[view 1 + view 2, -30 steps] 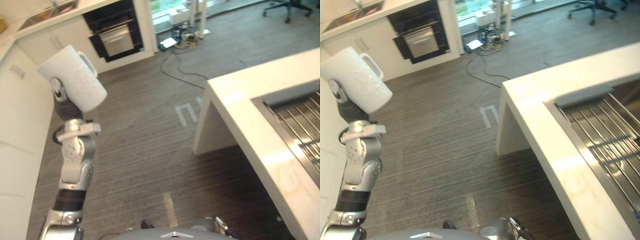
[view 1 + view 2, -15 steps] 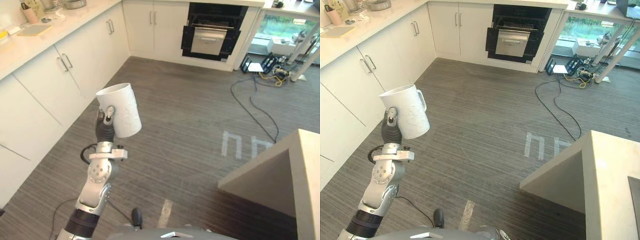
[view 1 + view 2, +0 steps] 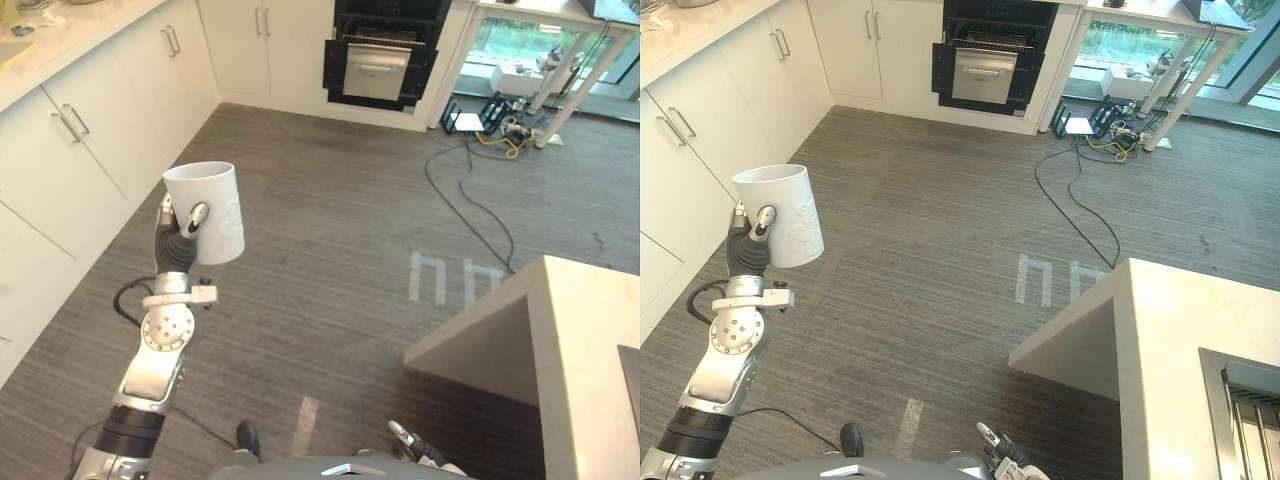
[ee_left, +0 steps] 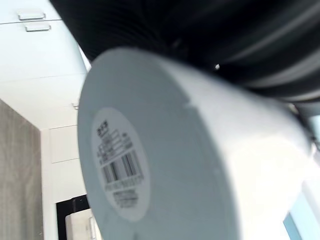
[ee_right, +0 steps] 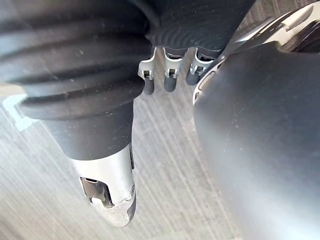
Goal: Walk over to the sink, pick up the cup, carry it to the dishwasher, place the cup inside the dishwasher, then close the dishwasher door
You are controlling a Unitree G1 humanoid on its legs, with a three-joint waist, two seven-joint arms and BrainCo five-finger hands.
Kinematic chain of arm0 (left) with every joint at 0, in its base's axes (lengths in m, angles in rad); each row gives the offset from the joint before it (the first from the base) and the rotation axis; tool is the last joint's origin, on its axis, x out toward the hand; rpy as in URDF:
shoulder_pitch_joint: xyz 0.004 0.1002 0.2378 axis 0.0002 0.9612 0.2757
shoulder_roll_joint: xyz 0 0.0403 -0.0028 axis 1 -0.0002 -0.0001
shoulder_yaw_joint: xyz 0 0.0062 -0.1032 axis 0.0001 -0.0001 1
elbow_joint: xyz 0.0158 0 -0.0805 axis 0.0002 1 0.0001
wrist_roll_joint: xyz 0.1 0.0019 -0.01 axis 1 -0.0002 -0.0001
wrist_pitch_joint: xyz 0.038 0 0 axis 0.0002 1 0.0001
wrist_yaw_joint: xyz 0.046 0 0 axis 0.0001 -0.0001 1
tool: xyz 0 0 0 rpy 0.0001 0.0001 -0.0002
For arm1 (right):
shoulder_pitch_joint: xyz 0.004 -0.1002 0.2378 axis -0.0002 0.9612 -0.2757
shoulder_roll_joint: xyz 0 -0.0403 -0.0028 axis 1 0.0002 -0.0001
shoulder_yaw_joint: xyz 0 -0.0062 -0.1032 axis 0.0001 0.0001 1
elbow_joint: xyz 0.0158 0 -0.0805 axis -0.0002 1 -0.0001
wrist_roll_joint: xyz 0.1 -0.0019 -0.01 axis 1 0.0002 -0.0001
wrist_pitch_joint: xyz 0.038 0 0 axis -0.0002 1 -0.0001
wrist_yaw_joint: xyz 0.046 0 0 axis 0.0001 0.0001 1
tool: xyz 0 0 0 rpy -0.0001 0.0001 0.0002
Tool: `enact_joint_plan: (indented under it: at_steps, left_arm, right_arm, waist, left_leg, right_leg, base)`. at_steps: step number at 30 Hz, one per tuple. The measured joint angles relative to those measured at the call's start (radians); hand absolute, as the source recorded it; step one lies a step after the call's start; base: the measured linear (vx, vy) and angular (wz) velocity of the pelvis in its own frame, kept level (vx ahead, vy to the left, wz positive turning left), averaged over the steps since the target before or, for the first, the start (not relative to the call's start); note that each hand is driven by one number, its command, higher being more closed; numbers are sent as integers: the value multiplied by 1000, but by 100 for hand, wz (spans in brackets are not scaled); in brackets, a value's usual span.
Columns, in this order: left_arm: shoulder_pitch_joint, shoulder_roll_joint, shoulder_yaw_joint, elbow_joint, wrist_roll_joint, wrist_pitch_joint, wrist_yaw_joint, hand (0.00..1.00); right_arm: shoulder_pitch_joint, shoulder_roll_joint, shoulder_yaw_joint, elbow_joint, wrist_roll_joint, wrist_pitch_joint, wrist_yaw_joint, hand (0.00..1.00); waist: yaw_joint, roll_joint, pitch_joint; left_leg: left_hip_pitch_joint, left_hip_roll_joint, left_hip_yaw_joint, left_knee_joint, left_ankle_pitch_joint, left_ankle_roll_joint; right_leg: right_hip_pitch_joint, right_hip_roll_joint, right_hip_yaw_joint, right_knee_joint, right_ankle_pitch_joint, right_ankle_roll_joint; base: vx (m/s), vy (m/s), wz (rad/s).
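Silver fingers of the right robot hand (image 5: 110,195) hang down loose and straight, close to the robot's body. It holds nothing, and the grey floor (image 3: 330,250) shows under it.

The left robot hand (image 3: 180,238) is up in the air over the floor, on the robot's left side. Its fingers and thumb are wrapped round a white cup (image 3: 205,212). The cup stands upright with its open top facing up, and the thumb lies on the side nearest the robot. In the left wrist view the round bottom of the cup shows, with a sticker on it that has black bars. The cup touches nothing but the hand.

To the right, near the robot, is a pale bench (image 3: 1170,340). The sink (image 3: 1240,400) is set into it, with a metal rack inside. The sink is well apart from the cup.

A little further on, pale tape marks (image 3: 440,278) are stuck to the floor just past the corner of the bench. Black cables (image 3: 470,190) snake over the floor beyond them.

White cupboards (image 3: 90,140) with thin metal handles run along the left side and round the far corner. At the far end, between the cupboards and a white table (image 3: 555,60), is a black kitchen machine (image 3: 380,60) with a silver front. I cannot tell if its door is open. Small boxes and plugs (image 3: 495,115) lie under the table.
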Motion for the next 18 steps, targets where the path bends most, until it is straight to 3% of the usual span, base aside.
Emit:
enact_joint_plan:
  at_steps: [4,6,7,9,10,11,12,13,14,16,17,18]
  left_arm:
    - [34,-60,3,82,-99,3,-64,100]
    - [44,-94,4,112,-151,6,-103,100]
    - [44,-126,4,130,-193,12,-129,100]
    - [41,-171,3,161,-249,13,-172,100]
    - [34,-184,-1,170,-277,18,-197,100]
    - [34,-187,-8,167,-284,20,-212,100]
    - [36,-188,-10,163,-290,20,-214,100]
    - [40,-189,-14,166,-304,20,-214,100]
    - [40,-194,-13,169,-313,11,-216,100]
    - [33,-192,-8,175,-309,-22,-218,100]
    - [32,-195,-24,174,-306,-32,-219,100]
    - [32,-196,-69,173,-281,-33,-219,100]
  right_arm:
    - [24,0,-17,-8,70,-3,15,0]
    - [44,-1,-38,-18,103,-8,14,0]
    - [66,2,-48,-29,112,-23,7,0]
    - [85,-2,-51,-44,114,-42,-8,0]
    - [98,-7,-68,-61,132,-48,-38,0]
    - [119,4,-84,-94,156,-51,-61,0]
    - [129,5,-86,-104,165,-53,-68,0]
    - [157,-1,-86,-111,165,-56,-72,0]
    - [165,9,-86,-109,163,-61,-69,0]
    - [166,41,-86,-119,162,-73,-57,0]
    - [169,53,-84,-123,162,-77,-56,0]
    - [190,72,-82,-149,162,-79,-57,0]
  waist:
    - [-17,3,3]
    - [-19,11,8]
    - [-19,7,11]
    - [-26,0,27]
    - [-39,-4,51]
    - [-49,-21,59]
    - [-48,-24,60]
    - [-56,-12,66]
    - [-63,9,75]
    - [-66,2,87]
    - [-65,-8,99]
    - [-62,-7,105]
  left_leg:
    - [1,-4,3,6,-6,6]
    - [7,-8,12,7,-44,14]
    - [5,-23,26,26,-77,22]
    - [-31,-56,34,189,-178,91]
    - [-46,-62,35,291,-253,125]
    - [-50,-73,17,380,-332,122]
    - [-50,-78,5,410,-358,118]
    - [-40,-81,-38,423,-381,125]
    - [-35,-78,-77,414,-380,135]
    - [-28,-75,-124,395,-373,145]
    - [-18,-78,-139,378,-371,149]
    - [-7,-85,-162,361,-371,149]
  right_leg:
    - [-2,-7,1,2,-1,-1]
    - [-7,-16,-1,27,-12,-7]
    - [-41,-45,1,114,-48,-18]
    - [-113,-107,-11,331,-90,-56]
    - [-180,-156,-25,558,-87,-87]
    - [-263,-207,-8,785,-19,-211]
    - [-304,-219,19,872,44,-290]
    - [-377,-211,88,979,227,-229]
    - [-438,-162,126,1046,179,-167]
    - [-514,-72,129,1038,24,-124]
    - [-530,-37,125,976,-5,-100]
    - [-529,5,100,798,-29,-54]
  base:
    - [0,0,-1]
    - [13,23,0]
    - [63,95,4]
    - [66,132,16]
    - [28,167,53]
    - [24,182,61]
    - [52,179,73]
    - [91,183,73]
    - [158,189,78]
    - [183,123,75]
    - [161,46,88]
    - [207,12,69]
